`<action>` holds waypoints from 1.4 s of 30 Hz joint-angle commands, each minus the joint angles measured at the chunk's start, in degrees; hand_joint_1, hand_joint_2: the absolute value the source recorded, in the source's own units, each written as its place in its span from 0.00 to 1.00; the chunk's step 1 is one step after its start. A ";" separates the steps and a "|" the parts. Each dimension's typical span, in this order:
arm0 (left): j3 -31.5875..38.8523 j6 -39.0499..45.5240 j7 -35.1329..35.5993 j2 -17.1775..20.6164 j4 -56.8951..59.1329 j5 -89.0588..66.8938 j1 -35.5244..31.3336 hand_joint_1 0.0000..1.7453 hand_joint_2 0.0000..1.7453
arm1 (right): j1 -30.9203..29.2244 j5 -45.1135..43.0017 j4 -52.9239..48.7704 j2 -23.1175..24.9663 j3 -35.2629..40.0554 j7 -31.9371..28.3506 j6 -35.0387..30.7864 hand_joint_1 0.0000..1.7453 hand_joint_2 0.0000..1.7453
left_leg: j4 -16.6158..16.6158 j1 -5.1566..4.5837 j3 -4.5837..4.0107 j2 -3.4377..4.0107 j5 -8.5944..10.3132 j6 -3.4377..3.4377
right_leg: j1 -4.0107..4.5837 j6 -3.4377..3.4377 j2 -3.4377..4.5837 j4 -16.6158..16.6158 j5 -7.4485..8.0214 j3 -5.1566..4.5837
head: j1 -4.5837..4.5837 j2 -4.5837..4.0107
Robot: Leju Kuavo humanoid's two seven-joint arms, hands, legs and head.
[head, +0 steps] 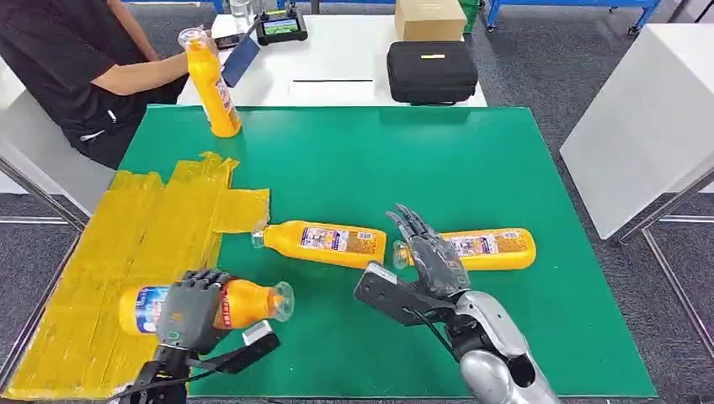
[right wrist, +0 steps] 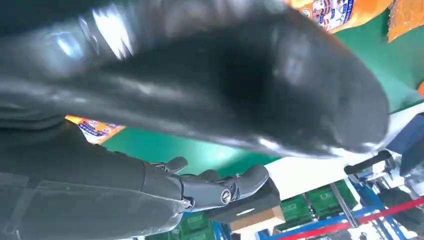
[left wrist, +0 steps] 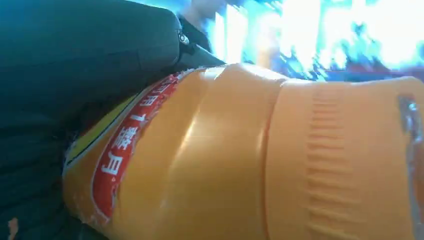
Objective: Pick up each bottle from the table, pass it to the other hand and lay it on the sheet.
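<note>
The head camera looks down over the green counter (head: 438, 160) from above. Each wrist camera sits tight behind its robot hand, the left one pressed against the held bottle (left wrist: 260, 160), seen from the side.

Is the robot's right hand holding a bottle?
No, the right hand is open with fingers spread above the green mat, holding nothing.
</note>
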 commanded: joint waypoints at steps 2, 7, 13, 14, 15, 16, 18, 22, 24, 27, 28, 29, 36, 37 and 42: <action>-16.37 -5.29 2.62 8.06 16.56 -0.26 -7.50 0.00 1.00 | 0.29 -1.43 0.87 -2.80 -0.25 0.07 -0.29 0.00 0.00 | -0.16 0.06 0.34 -0.13 -0.03 -0.28 | 0.05 -0.01 -0.27 -0.13 -0.10 0.37 | -0.02 0.00; -17.41 -11.05 2.76 9.14 18.60 0.70 -10.22 0.00 0.00 | 0.54 -1.90 1.10 -3.49 -0.39 0.31 -0.15 0.00 0.00 | -0.06 0.03 0.15 -0.12 0.01 -0.14 | 0.02 0.01 -0.18 -0.05 -0.03 0.18 | -0.05 0.00; -17.41 -11.05 2.76 9.14 18.60 0.70 -10.22 0.00 0.00 | 0.54 -1.90 1.10 -3.49 -0.39 0.31 -0.15 0.00 0.00 | -0.09 0.01 0.30 -0.26 0.04 -0.11 | -0.01 0.00 -0.34 -0.06 -0.01 0.51 | -0.02 0.00; -17.80 -11.96 3.06 9.22 18.41 0.52 -10.37 0.00 0.00 | 0.64 -2.05 0.96 -3.45 -0.51 0.52 -0.16 0.00 0.00 | -0.10 0.05 0.29 -0.22 0.07 -0.16 | 0.03 -0.01 -0.32 -0.10 0.02 0.52 | -0.02 0.00; -17.94 -12.27 3.11 9.28 18.46 0.52 -10.70 0.00 0.00 | 0.80 -2.10 0.84 -3.62 -0.65 0.62 -0.19 0.00 0.00 | -0.09 0.02 0.28 -0.26 0.10 -0.09 | 0.01 0.00 -0.34 -0.08 0.01 0.52 | 0.00 0.00; -18.10 -12.87 3.23 9.30 18.81 0.55 -11.19 0.00 0.00 | 1.10 -2.19 0.72 -3.72 -0.88 0.84 -0.18 0.00 0.00 | -0.09 0.02 0.28 -0.29 0.12 -0.07 | 0.01 0.00 -0.35 -0.07 0.01 0.52 | -0.02 0.00; -18.30 -13.68 3.47 9.36 19.43 0.63 -12.11 0.00 0.00 | 1.47 -2.20 0.77 -4.13 -1.01 0.85 -0.31 0.00 0.00 | -0.11 0.02 0.33 -0.30 0.16 -0.11 | 0.01 0.00 -0.38 -0.10 0.02 0.57 | -0.02 0.00; -16.70 -13.17 4.67 9.48 19.15 2.32 -12.68 0.00 0.00 | 1.99 -1.47 1.03 -4.70 -1.41 1.77 -0.16 0.00 1.00 | -0.09 0.01 0.39 -0.35 0.16 -0.04 | 0.00 0.03 -0.42 -0.06 0.02 0.63 | -0.02 0.00; -14.36 -11.71 7.00 9.63 17.51 3.57 -12.51 0.00 0.00 | 2.12 -1.00 1.52 -4.97 -1.84 2.10 -0.05 0.00 1.00 | -0.09 0.04 0.38 -0.29 0.15 -0.09 | 0.02 0.03 -0.39 -0.08 0.03 0.62 | -0.02 0.00; -13.45 -11.52 7.38 10.19 16.10 3.92 -12.42 0.00 0.00 | 2.14 -0.94 1.93 -5.11 -2.20 2.13 -0.06 0.00 1.00 | -0.05 0.07 0.32 -0.26 0.14 -0.11 | 0.06 0.02 -0.37 -0.07 0.05 0.58 | 0.00 0.00; -13.45 -11.52 7.38 10.19 16.10 3.92 -12.42 0.00 0.00 | 2.14 -0.94 1.93 -5.11 -2.20 2.13 -0.06 0.00 1.00 | -0.04 0.05 0.32 -0.28 0.14 -0.06 | 0.04 0.02 -0.37 -0.04 0.04 0.56 | 0.00 0.00; -13.45 -11.52 7.38 10.19 16.10 3.92 -12.42 0.00 0.00 | 2.14 -0.94 1.93 -5.11 -2.20 2.13 -0.06 0.00 1.00 | -0.03 0.11 0.34 -0.20 0.12 -0.15 | 0.10 0.01 -0.33 -0.07 0.05 0.57 | 0.02 0.00; -10.95 -9.32 9.39 9.65 14.47 5.81 -11.13 0.00 0.00 | 2.18 -0.32 1.86 -5.31 -2.22 2.57 0.12 0.00 1.00 | -0.06 0.09 0.30 -0.20 0.14 -0.11 | 0.07 0.01 -0.32 -0.05 0.05 0.45 | -0.02 0.00; -8.57 -6.23 10.24 9.56 12.21 7.30 -10.00 0.00 0.00 | 2.33 -0.20 1.95 -5.64 -2.54 2.72 0.09 0.00 1.00 | -0.06 0.12 0.32 -0.15 0.11 -0.17 | 0.10 0.01 -0.31 -0.07 0.04 0.47 | -0.02 0.00; 3.63 9.26 2.94 7.55 -2.34 23.36 -3.41 0.00 0.00 | 3.58 0.41 2.14 -8.09 -3.28 2.77 -0.31 0.00 1.00 | 0.05 0.20 0.18 0.05 0.08 -0.11 | 0.16 0.03 -0.17 0.00 0.04 0.32 | -0.02 0.00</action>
